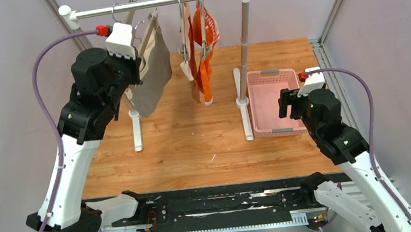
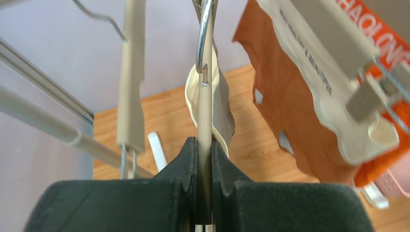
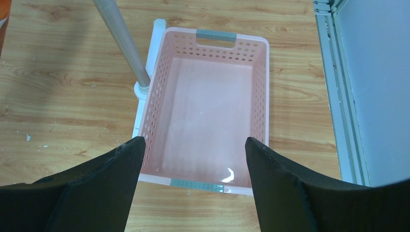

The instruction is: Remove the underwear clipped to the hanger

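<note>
Two briefs hang from clip hangers on the white rail [image 1: 161, 2]: rust-brown [image 1: 193, 76] and bright orange [image 1: 206, 40] in the middle. My left gripper [image 1: 137, 71] holds the grey-beige brief's hanger off the rail. In the left wrist view it [image 2: 204, 142] is shut on a beige hanger clip [image 2: 207, 106], with the grey-beige brief's cream waistband [image 2: 192, 96] just behind it. The rust-brown brief [image 2: 285, 111] and the orange one [image 2: 387, 169] hang to the right. My right gripper [image 1: 282, 104] [image 3: 193, 145] is open and empty above the pink basket.
The pink basket [image 1: 255, 104] [image 3: 159, 87] stands on the wooden table right of the rack's right post [image 1: 244, 41]. The rack's white feet [image 1: 137, 132] lie on the table. A second beige hanger [image 2: 131, 87] hangs left of the clip. Grey walls close in on both sides.
</note>
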Tool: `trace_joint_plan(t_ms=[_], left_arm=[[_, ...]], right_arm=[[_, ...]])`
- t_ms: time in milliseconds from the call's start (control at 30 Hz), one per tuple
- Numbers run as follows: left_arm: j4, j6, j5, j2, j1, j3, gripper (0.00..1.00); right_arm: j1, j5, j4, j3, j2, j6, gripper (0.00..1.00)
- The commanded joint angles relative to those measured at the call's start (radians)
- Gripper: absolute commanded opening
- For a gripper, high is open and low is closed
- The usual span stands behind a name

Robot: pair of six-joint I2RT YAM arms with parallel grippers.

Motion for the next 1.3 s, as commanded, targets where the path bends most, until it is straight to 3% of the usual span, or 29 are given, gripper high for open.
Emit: trace_joint_plan(t_ms=[0,233,367,533,867,1000,1267], left_arm=[[-0.019,-0.057,0.077,-0.136,0.006,-0.120,0.00],[-0.171,-0.114,0.309,-0.322,0.005,-0.380,0.00],[-0.232,-0.114,0.455,-0.391,0.006,-0.512,0.00],[-0.231,-0.121,0.652,-0.472,0.006,-0.609,0.00],[-0.229,-0.074,0.923,-0.494,0.006,-0.656,0.00],[-0.227,-0.046,0.981,-0.486,0.007,-0.658,0.00],[-0.106,-0.087,1.046,-0.487,0.006,-0.671,0.00]], right_arm=[[0.015,-0.047,0.057,-0.008,0.032,0.001,0.77],[0.015,-0.217,0.155,-0.028,0.104,0.018,0.79],[0.015,-0.362,0.239,-0.049,0.128,0.018,0.85],[0.014,-0.652,0.343,-0.053,0.160,0.002,0.94],[0.015,-1.336,0.586,-0.038,0.285,0.097,0.95],[0.017,-1.410,0.625,-0.031,0.288,0.120,0.95],[0.037,-1.408,0.613,-0.041,0.276,0.122,0.94]])
